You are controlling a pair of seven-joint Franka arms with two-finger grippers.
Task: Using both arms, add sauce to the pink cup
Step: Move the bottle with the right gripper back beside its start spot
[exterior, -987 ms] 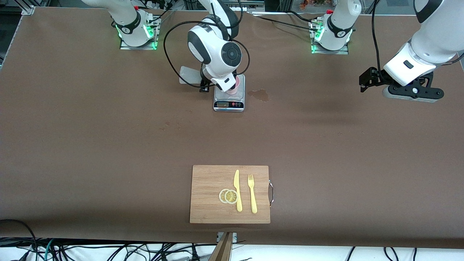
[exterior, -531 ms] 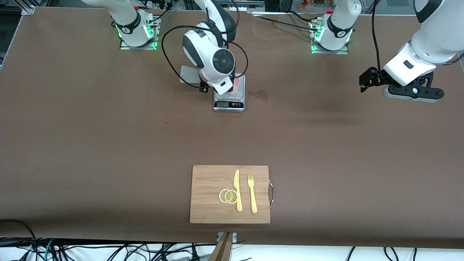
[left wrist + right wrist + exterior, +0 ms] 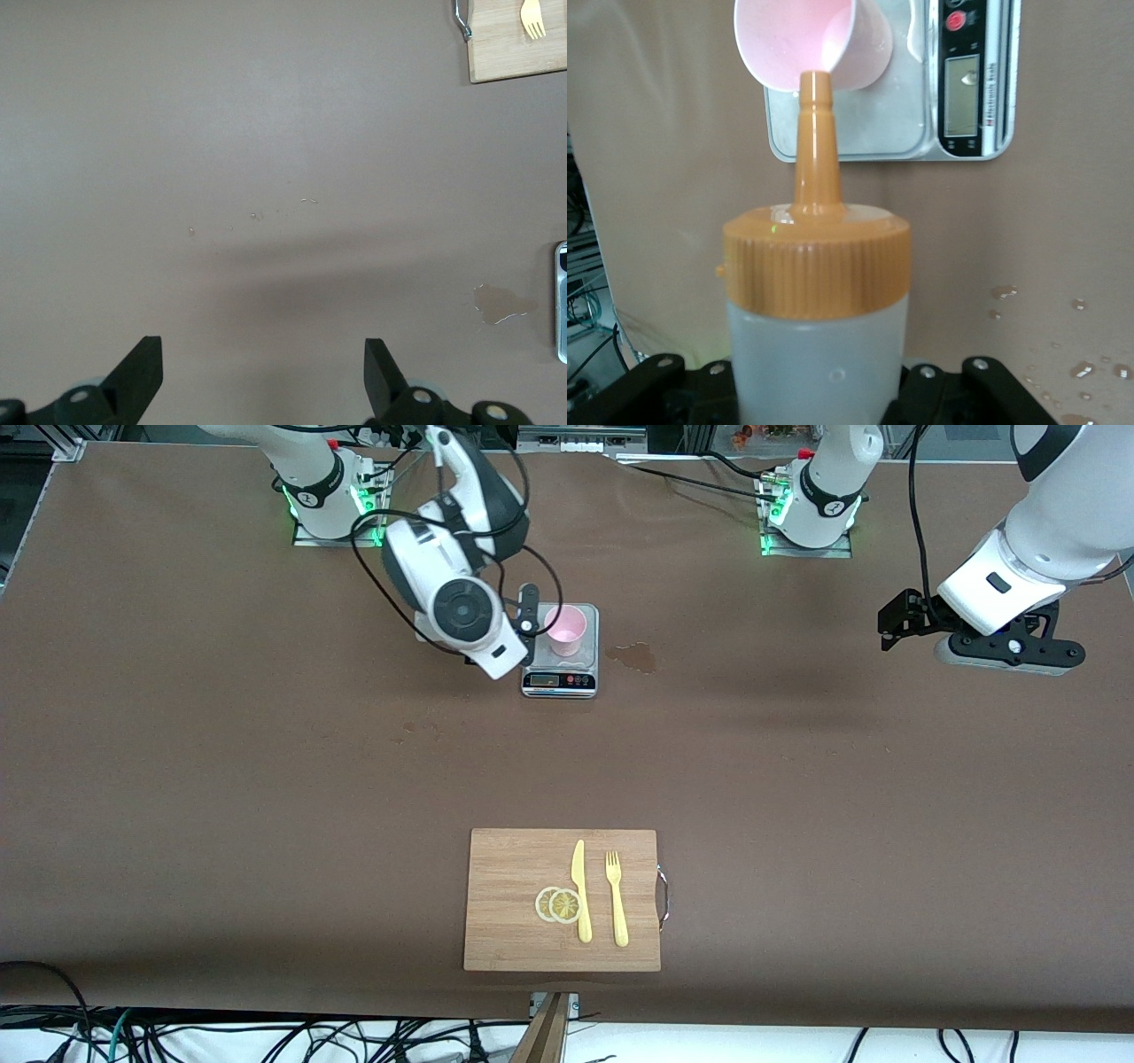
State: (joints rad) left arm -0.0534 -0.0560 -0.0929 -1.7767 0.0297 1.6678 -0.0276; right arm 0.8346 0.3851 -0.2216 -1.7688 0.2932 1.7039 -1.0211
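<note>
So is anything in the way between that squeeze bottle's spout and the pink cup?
Nothing visible. The right claw holds the sauce bottle beside the scale, and its orange nozzle points at the open pink cup standing on it.

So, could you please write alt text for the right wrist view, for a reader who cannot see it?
A translucent whitish squeeze bottle with an orange nozzle cap, held in the shut right claw, points its nozzle toward a small pale pink plastic cup. The cup stands on a silver digital kitchen scale on the brown table, where a few droplets lie.
</note>
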